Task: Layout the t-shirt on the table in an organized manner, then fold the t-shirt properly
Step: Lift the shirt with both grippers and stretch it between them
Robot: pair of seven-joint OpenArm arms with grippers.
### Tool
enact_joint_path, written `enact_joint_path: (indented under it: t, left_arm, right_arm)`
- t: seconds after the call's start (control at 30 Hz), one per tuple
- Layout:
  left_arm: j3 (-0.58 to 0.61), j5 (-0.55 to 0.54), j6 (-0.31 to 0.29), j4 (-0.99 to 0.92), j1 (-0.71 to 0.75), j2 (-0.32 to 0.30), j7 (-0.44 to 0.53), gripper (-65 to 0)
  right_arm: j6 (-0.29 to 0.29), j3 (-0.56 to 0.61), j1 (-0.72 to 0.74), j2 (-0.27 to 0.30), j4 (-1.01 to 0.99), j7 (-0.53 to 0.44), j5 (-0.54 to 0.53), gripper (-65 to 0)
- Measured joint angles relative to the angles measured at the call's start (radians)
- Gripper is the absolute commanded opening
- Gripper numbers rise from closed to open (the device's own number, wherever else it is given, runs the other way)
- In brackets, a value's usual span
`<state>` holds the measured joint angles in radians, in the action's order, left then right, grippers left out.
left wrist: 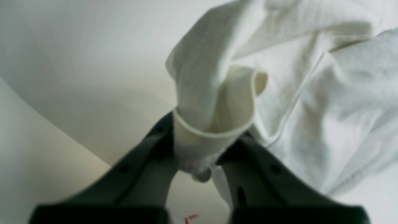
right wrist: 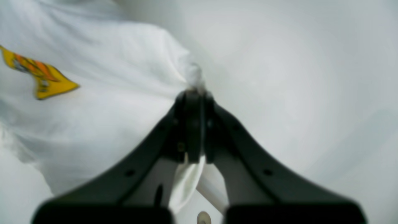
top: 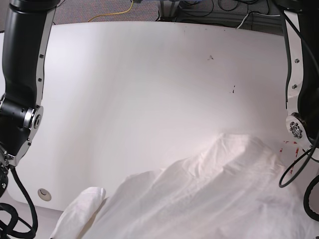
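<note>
1. White and glossy, the table [top: 139,89] fills most of the base view; a few dark specks are seen on its far part, and grey flooring with a yellow cable [top: 112,15] lies beyond its far edge.
2. On the near side of the table the t-shirt [top: 209,199] is seen as a bunched, wrinkled white mass, raised into a peak toward the side of the left arm [top: 299,94].
3. One sleeve [top: 79,211] is spread toward the near corner of the table on the side of the right arm [top: 22,84], close to a round grommet hole [top: 44,194] set in the tabletop.
4. An orange and yellow print [right wrist: 40,76] on the shirt is shown in the right wrist view, well apart from the pinched spot.
5. A rolled, hemmed edge of the t-shirt is held by the left gripper [left wrist: 199,149]; its jaws are closed on the fabric, which bulges out above and below them.
6. A thin fold of the t-shirt is clamped by the right gripper [right wrist: 195,96]; its jaws are pressed almost together, with cloth poking out at the tips and hanging down behind them.
7. Small red tape marks [top: 291,144] are seen on the table just beside the shirt, next to the left arm.
8. Neither gripper is shown in the base view; only the arms are seen at either side of the table.
</note>
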<state>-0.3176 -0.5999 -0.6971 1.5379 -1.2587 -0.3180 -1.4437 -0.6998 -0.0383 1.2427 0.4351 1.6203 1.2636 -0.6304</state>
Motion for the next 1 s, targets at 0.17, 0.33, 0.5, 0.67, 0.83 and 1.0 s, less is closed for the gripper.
enact_joint_path:
  t: [0.17, 0.33, 0.5, 0.67, 0.83, 1.0]
  left_arm:
    - [0.036, -0.011, 0.000, -0.005, -0.006, 0.023, 0.004, -65.0]
    - [0.072, -0.025, 0.000, 0.013, -0.010, 0.030, 0.019, -65.0]
    - [0.071, -0.022, 0.000, 0.047, -0.011, 0.050, 0.019, -65.0]
    - [0.072, -0.012, 0.000, 0.112, -0.007, 0.067, 0.014, -65.0]
    - [0.071, -0.039, 0.000, 0.150, 0.039, 0.091, 0.047, -65.0]
    - [0.073, -0.076, 0.000, 0.145, 0.156, 0.116, 0.020, -65.0]
  right_arm:
    - [0.000, -0.003, -0.029, 0.017, 0.004, -0.006, -0.004, -65.0]
    - [0.000, -0.078, -0.132, 0.031, 0.024, 0.005, 0.011, -65.0]
    - [0.000, -0.100, -0.256, 0.055, 0.093, 0.011, 0.010, -65.0]
    - [0.000, -0.134, -0.406, 0.058, 0.195, -0.003, -0.004, -65.0]
    - [-0.003, -0.196, -0.516, 0.061, 0.234, 0.005, 0.003, -65.0]
    - [0.000, -0.201, -0.562, 0.062, 0.234, 0.013, 0.007, -65.0]
